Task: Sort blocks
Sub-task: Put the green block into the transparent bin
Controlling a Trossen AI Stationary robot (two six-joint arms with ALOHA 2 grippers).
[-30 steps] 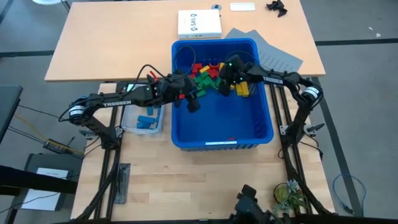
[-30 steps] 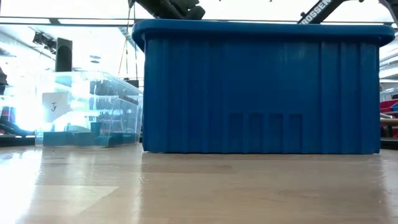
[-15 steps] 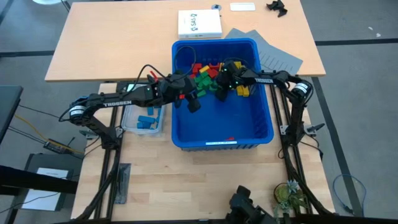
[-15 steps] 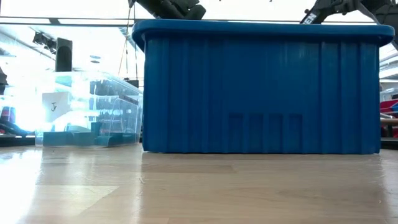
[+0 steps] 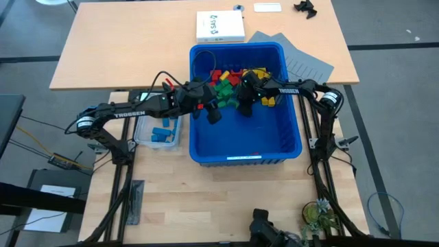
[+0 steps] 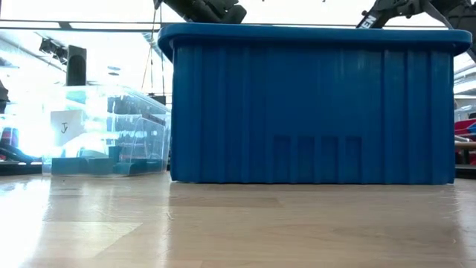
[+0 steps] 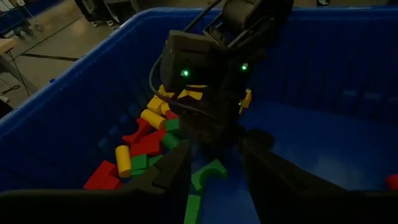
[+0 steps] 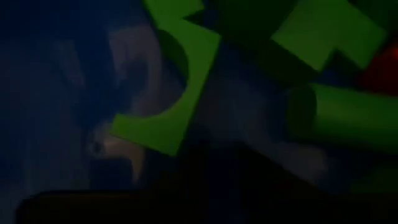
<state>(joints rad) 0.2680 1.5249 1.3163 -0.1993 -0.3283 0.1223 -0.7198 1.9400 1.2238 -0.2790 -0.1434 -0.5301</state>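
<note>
Your R fingers [image 5: 241, 104] are down in the block pile [image 5: 236, 81] at the blue bin's [image 5: 274, 147] far end to pick, grip can't tell; L fingers [image 7: 214, 163] part-open, empty, waiting w/in bin beside them.

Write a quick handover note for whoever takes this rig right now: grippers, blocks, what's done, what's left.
Left gripper: open, empty, inside the blue bin beside the pile.
Right gripper: down in the pile among green blocks; its grip isn't visible.
Blocks: mixed red, yellow and green heaped at the bin's far end.
Done: some blue blocks lie in the clear tub.
Left: the heap in the bin.
</note>
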